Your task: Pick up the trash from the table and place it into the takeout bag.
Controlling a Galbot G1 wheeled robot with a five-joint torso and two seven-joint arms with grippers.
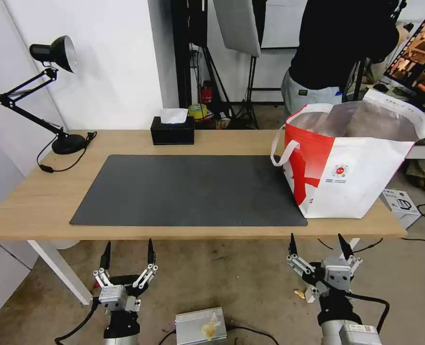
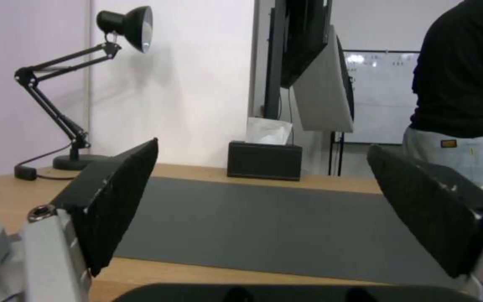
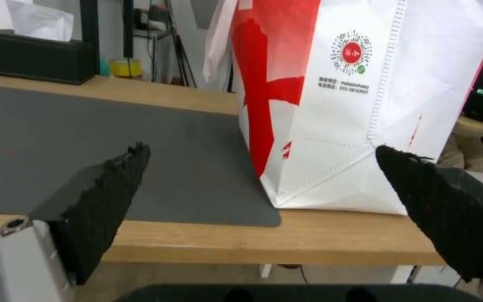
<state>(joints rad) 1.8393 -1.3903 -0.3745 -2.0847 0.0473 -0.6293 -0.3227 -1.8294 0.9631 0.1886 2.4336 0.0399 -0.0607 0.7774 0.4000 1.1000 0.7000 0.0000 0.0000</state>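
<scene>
left gripper (image 1: 127, 250) and right gripper (image 1: 317, 244) spread wide, boxy foil-lined takeout bag (image 1: 349, 165)

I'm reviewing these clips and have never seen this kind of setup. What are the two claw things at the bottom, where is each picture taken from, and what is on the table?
The claws are a wheeled robot's two grippers: the left gripper and the right gripper, both open, empty, held in front of the table's near edge. One picture looks down from the robot's head; the other two come from cameras on its wrists, looking out between the fingers. On the table lie a dark grey mat, a black tissue box, a black desk lamp and the white-and-red takeout bag, standing open. Nothing is held.
</scene>
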